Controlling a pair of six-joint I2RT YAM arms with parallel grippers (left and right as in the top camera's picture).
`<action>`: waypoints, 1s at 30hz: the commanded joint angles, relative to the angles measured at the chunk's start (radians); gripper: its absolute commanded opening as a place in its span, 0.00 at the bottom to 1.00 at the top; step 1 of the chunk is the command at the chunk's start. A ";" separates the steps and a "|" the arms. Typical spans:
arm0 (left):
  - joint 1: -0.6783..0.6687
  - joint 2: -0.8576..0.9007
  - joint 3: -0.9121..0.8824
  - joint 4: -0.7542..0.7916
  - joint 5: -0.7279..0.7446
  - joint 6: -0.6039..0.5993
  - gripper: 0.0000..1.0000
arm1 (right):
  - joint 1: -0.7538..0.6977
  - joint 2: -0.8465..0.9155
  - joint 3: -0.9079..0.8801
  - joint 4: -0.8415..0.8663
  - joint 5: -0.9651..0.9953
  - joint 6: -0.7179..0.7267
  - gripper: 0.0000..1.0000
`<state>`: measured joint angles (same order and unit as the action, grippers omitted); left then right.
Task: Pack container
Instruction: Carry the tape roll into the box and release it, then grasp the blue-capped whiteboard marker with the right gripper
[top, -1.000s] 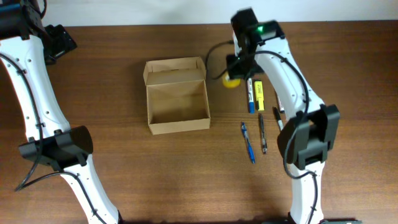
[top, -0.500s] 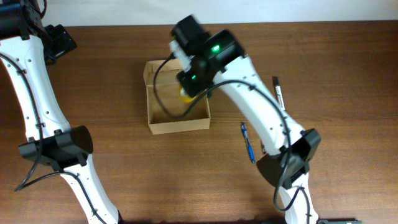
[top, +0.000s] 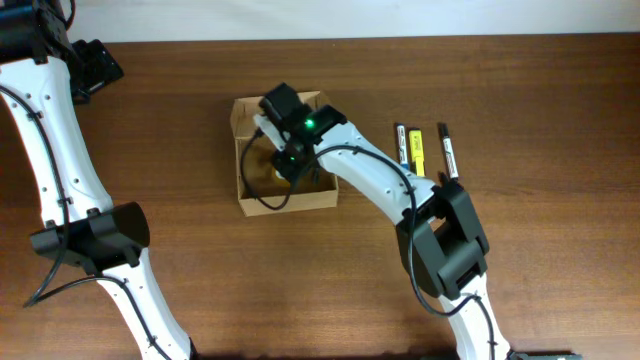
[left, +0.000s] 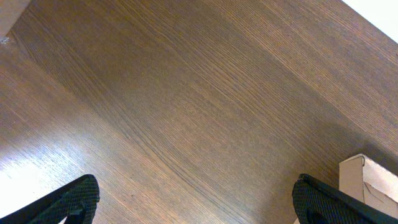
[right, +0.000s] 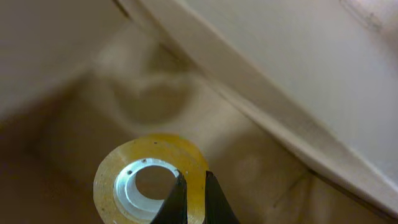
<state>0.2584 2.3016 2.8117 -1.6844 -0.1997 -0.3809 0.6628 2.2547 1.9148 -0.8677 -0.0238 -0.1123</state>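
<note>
Container (top: 298, 203): tan cardboard box, open-topped, flap standing up along its 12 o'clock edge. It rests on the wooden table (top: 200, 280), toward 11 o'clock from the table's middle in my overhead view.

Inside it: right gripper (top: 284, 165), reaching down into the box, jaws pinched together on the wall of a yellow tape roll (right: 163, 147). On my right wrist view one finger lies over the roll's pale core and the other outside it. I cannot tell whether the roll touches the box floor.

At 3 o'clock of the box, near but apart: white marker (top: 401, 146), yellow highlighter (top: 417, 152) and black pen (top: 447, 155), side by side, each lying 12 to 6.

Left gripper (left: 199, 205): at 10 o'clock of the box, well apart, jaws spread wide, nothing between them, bare table beneath.
</note>
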 joint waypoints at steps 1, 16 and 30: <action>0.005 0.006 0.003 -0.003 -0.014 0.016 1.00 | -0.037 -0.007 -0.068 0.062 -0.079 -0.011 0.04; 0.005 0.006 0.003 -0.003 -0.014 0.016 1.00 | -0.034 -0.068 0.141 -0.265 -0.003 0.080 0.50; 0.005 0.007 0.003 -0.003 -0.014 0.016 1.00 | -0.162 -0.089 0.529 -0.547 0.193 0.177 0.47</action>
<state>0.2584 2.3016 2.8117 -1.6844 -0.1997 -0.3805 0.5774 2.1532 2.4569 -1.4036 0.1089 0.0032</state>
